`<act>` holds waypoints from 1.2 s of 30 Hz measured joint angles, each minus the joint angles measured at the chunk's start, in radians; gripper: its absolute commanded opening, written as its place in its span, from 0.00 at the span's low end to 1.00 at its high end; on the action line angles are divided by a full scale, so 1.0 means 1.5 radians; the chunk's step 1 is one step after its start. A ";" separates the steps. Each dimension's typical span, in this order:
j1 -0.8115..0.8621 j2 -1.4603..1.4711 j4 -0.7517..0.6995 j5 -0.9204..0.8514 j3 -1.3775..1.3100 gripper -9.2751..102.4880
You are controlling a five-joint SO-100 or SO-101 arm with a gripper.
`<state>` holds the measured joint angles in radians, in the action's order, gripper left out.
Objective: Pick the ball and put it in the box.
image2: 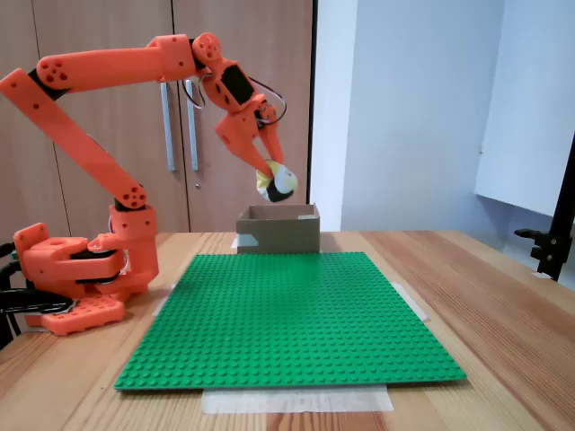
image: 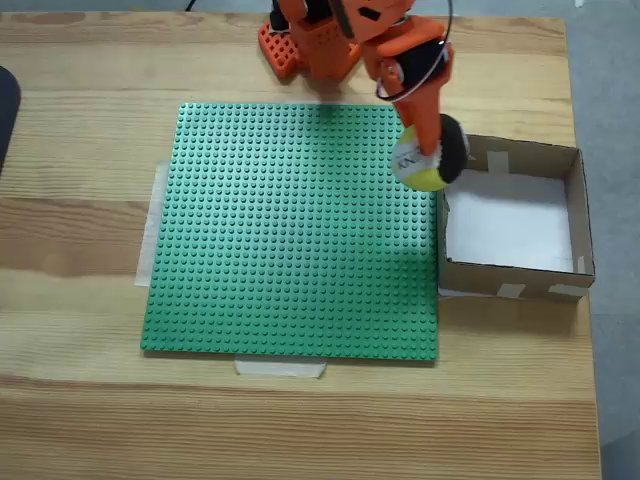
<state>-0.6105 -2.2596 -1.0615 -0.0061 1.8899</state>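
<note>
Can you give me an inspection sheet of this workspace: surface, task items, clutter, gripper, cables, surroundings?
Surface: wooden table with a green studded baseplate taped down at its edges.
Job's things: the ball is held in the air, near the box's edge in the overhead-looking fixed view and above the box in the side-on fixed view; the box sits beside the baseplate, nothing seen inside.
Clutter: a dark object at the table's left edge, cut off by the frame.
Gripper: the gripper is shut on the ball.
Cables: a thin wire loop by the wrist.
Surroundings: wooden cabinet doors, a white wall, a black stand.
</note>
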 measured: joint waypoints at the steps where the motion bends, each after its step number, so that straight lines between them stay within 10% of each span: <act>1: -0.001 0.010 0.000 -0.001 -0.010 0.08; 36: -0.110 0.094 0.028 0.019 -0.090 0.08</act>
<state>-0.7762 -2.1184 -1.0201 0.0230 1.7549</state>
